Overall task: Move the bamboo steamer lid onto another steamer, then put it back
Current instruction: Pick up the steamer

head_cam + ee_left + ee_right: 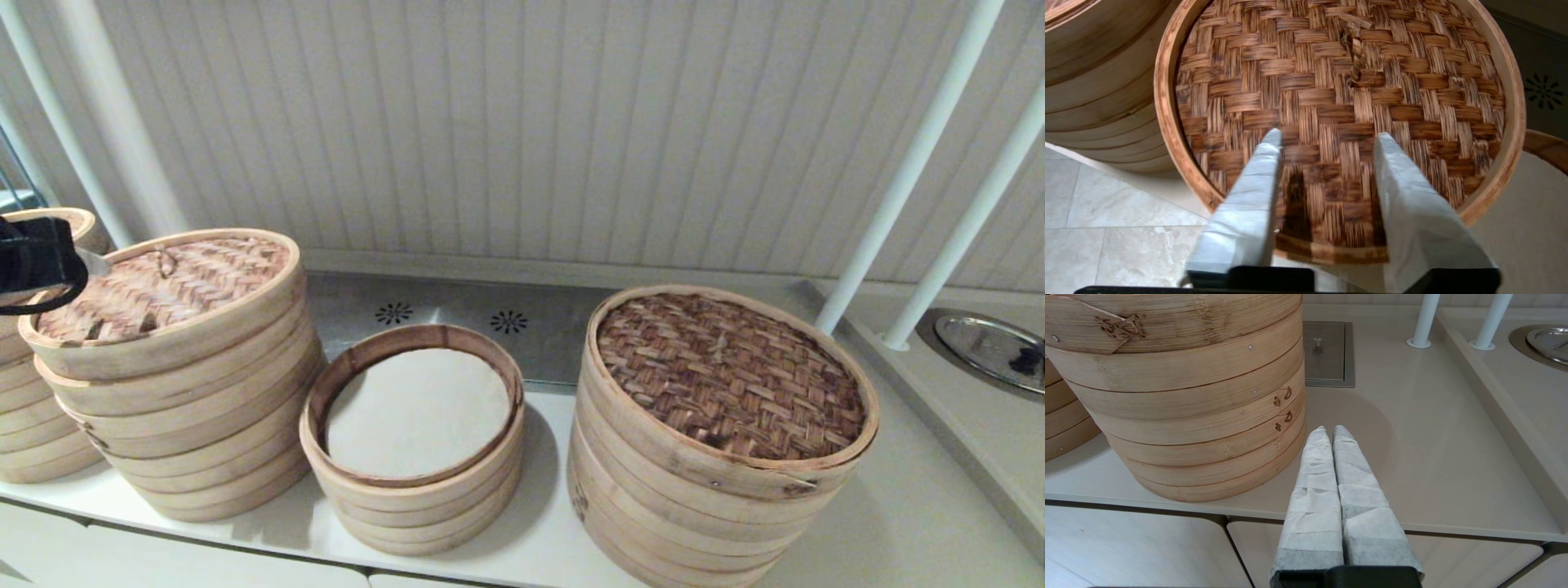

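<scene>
The bamboo steamer lid (163,282), a mottled brown weave with a pale rim and a small loop handle (1357,57), lies on top of the mid-sized steamer stack (188,425) at the left. That stack's own tan lid does not show. My left gripper (90,263) hovers at the lid's left edge. In the left wrist view the gripper (1327,136) is open, its fingers spread above the weave (1339,102) with nothing between them. The smallest steamer (412,490) stands uncovered in the middle with a white cloth (416,412) inside. My right gripper (1329,430) is shut and empty, low by the counter's front edge.
The widest steamer (718,457) with a dark woven lid stands at the right, close beside the right gripper. Another stack (33,425) sits at the far left. White poles (906,180) and a round metal cover (992,347) are at the back right.
</scene>
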{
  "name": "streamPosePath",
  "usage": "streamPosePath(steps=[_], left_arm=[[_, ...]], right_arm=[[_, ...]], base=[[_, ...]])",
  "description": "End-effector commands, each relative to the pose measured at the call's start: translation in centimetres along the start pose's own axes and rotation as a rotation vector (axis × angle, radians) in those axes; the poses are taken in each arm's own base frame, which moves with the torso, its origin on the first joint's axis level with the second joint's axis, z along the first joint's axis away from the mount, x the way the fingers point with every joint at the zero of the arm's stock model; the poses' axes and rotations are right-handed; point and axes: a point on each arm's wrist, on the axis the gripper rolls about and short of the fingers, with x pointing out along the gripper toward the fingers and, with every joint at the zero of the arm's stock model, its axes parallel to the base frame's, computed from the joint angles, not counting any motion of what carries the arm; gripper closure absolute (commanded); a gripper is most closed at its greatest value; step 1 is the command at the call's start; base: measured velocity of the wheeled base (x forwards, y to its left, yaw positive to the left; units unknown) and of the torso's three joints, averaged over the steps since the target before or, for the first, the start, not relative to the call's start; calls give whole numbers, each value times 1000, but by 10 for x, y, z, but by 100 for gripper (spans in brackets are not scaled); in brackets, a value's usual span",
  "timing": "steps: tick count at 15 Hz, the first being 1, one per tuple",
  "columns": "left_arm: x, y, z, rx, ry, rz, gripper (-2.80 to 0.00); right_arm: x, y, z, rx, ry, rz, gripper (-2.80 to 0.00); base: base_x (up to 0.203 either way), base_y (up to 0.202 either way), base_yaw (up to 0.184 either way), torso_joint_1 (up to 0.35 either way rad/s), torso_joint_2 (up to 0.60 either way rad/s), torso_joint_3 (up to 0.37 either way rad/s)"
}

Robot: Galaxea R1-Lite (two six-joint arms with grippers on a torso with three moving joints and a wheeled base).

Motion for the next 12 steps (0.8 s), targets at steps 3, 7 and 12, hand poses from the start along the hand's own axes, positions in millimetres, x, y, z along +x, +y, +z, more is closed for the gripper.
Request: streamPosePath(steps=[3,7,12], left_arm=[[21,-1,2,2,30,-6,-280],[41,-1,7,2,24,-6,-280],[61,-7,16,12,24,-19,-280]], right_arm=[[0,0,-1,0,2,0,0],[0,0,-1,0,2,0,0],[0,0,-1,0,2,0,0]], base=[[0,0,0,0,0,0],[0,0,0,0,0,0],[0,0,0,0,0,0]])
